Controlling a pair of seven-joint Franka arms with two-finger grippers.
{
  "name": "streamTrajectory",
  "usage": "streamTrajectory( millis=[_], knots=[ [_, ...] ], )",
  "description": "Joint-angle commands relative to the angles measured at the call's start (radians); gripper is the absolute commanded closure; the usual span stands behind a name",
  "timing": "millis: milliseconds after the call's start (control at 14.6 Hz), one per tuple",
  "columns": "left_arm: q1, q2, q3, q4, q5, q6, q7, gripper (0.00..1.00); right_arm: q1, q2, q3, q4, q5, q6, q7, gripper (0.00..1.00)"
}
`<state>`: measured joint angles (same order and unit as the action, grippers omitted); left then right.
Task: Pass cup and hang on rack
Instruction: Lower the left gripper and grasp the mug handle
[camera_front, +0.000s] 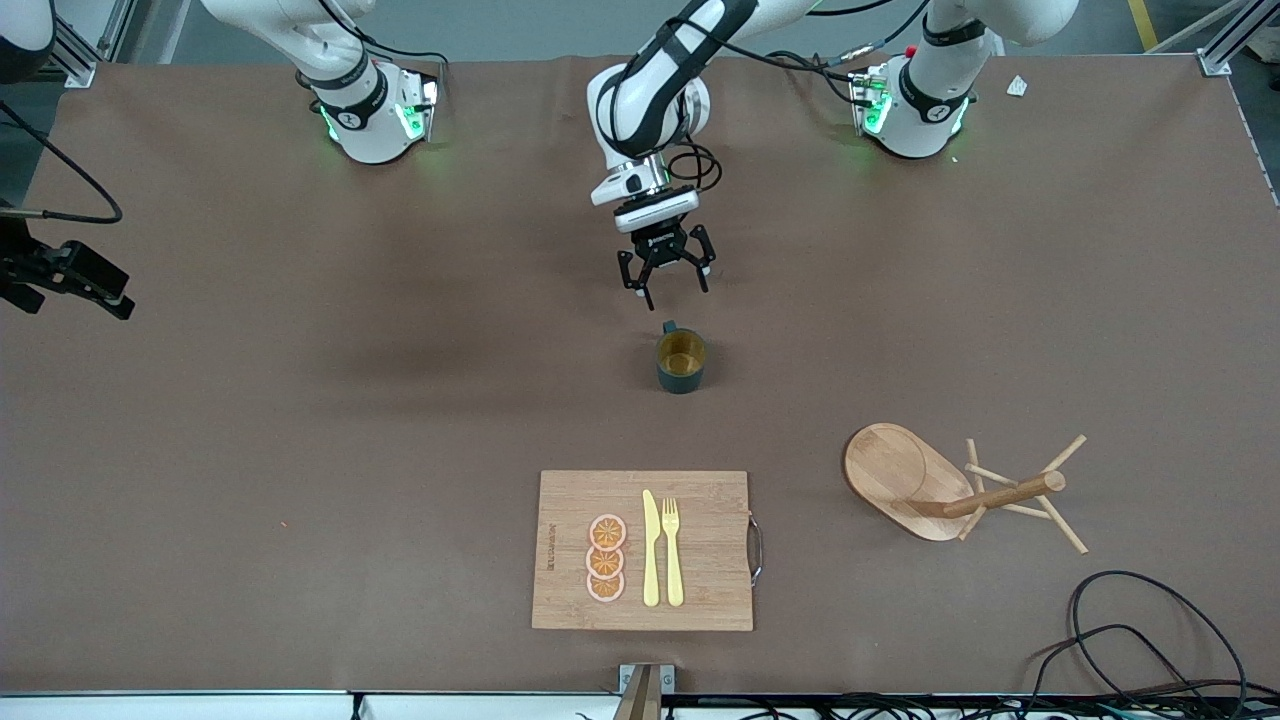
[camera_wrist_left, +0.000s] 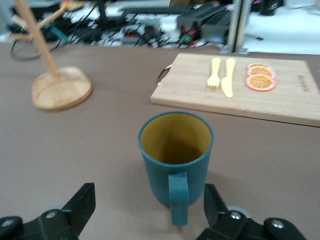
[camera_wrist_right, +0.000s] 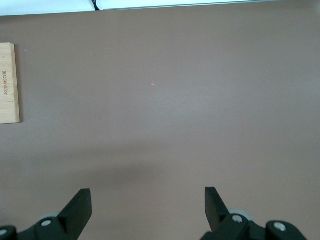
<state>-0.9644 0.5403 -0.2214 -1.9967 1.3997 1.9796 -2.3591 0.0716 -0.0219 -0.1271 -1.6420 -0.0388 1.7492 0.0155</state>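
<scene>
Your cup (camera_front: 681, 361) stands upright on the bare table (camera_front: 300, 450) near its middle, with the handle turned toward the robots' bases. Your left gripper (camera_front: 668, 278) hangs well above the table beside the handle, fingers (camera_wrist_left: 80, 205) spread wide and holding nothing; in the left wrist view the cup (camera_wrist_left: 176, 162) sits between them but they do not touch it. The rack (camera_front: 960, 490) stands nearer to the front camera, toward the left arm's end of the table. The cutting board (camera_front: 700, 580), also nearer to the camera than the cup, carries a knife (camera_front: 650, 548), a fork (camera_front: 672, 550) and three orange slices (camera_front: 606, 558). Your right gripper (camera_wrist_right: 147, 210) waits over bare table, also wide open and empty.
</scene>
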Motion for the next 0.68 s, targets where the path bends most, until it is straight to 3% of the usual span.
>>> streamTrajectory(
  millis=[0, 342, 616],
  knots=[
    [0.007, 0.0, -0.001, -0.056, 0.114, 0.013, -0.035, 0.06, -0.012, -0.032, 0.015, -0.016, -0.013, -0.005, -0.014, 0.0],
    [0.007, 0.056, -0.001, -0.054, 0.272, 0.007, -0.172, 0.07, -0.012, -0.03, 0.017, -0.009, -0.012, -0.005, -0.014, 0.0],
    [0.016, 0.084, 0.004, -0.042, 0.306, 0.004, -0.172, 0.13, -0.013, -0.03, 0.017, -0.009, -0.012, -0.005, -0.014, 0.0]
  ],
)
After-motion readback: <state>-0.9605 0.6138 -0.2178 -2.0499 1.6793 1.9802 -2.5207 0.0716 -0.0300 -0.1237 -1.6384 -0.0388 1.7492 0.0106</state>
